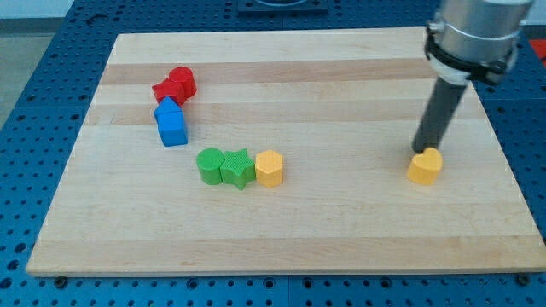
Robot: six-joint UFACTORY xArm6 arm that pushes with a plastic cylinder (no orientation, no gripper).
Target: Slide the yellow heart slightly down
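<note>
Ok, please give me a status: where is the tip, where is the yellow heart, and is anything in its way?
My tip at yellow heart's top edge, seemingly touching. Heart alone at view's right. Nothing below it; other blocks far left.

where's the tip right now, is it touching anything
No gripper here, only my tip: it sits at the top edge of the yellow heart, seemingly touching it; it holds nothing.

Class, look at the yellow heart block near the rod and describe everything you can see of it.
The yellow heart-shaped block looks like matte plastic, with a flat top face and darker orange-yellow sides. It lies flat on the pale wooden board, towards the view's right, alone, far from the other blocks. My tip meets its upper edge, on the side towards the view's top; whether they touch is unclear.
</note>
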